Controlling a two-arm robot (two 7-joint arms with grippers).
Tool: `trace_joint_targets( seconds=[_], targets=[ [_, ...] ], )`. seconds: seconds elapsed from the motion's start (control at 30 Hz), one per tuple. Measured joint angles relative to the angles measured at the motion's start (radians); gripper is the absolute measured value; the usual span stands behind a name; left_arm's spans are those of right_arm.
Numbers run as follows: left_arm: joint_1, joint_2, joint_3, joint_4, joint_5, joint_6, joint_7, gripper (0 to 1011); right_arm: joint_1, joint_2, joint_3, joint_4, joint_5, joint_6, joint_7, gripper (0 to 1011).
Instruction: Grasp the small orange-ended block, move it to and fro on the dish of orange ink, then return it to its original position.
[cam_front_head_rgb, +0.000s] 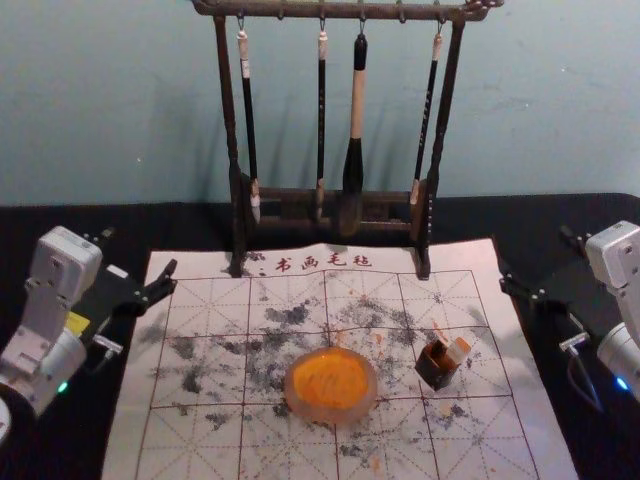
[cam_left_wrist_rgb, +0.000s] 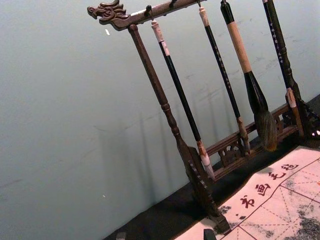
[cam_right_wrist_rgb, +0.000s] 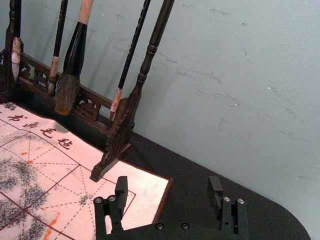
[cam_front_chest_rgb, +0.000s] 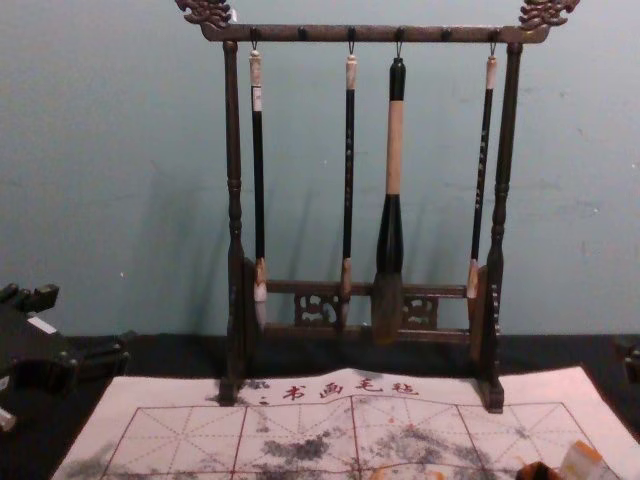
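Rack (cam_front_head_rgb: 300, 11) with four brushes (cam_front_head_rgb: 357, 100), standing at the far edge of the mat (cam_front_head_rgb: 462, 262). Left gripper (cam_front_head_rgb: 139, 252) wide open, empty, by mat's left edge; right gripper (cam_front_head_rgb: 535, 257) same, by right edge. Dish (cam_front_head_rgb: 328, 413) of orange ink on mat. Cup (cam_front_head_rgb: 436, 368) right of it, block (cam_front_head_rgb: 457, 351) tilted at cup's right side.

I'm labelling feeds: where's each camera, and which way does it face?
Head: high, forward and down at dish and rack; left gripper, right gripper.
Chest: lower, forward at rack; both grippers, partly.
Left wrist: left arm, at rack; left gripper tips.
Right wrist: right arm, at rack; right gripper.
Both wrist views share the big brush.
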Motion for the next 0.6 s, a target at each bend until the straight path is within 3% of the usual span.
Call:
trace_joint_targets(
  seconds=[0.6],
  targets=[
    [0.000,0.000,0.000,0.000,0.000,0.000,0.000,1001,0.000,0.000,0.000,0.000,0.000,0.000,0.000,1002]
  ],
)
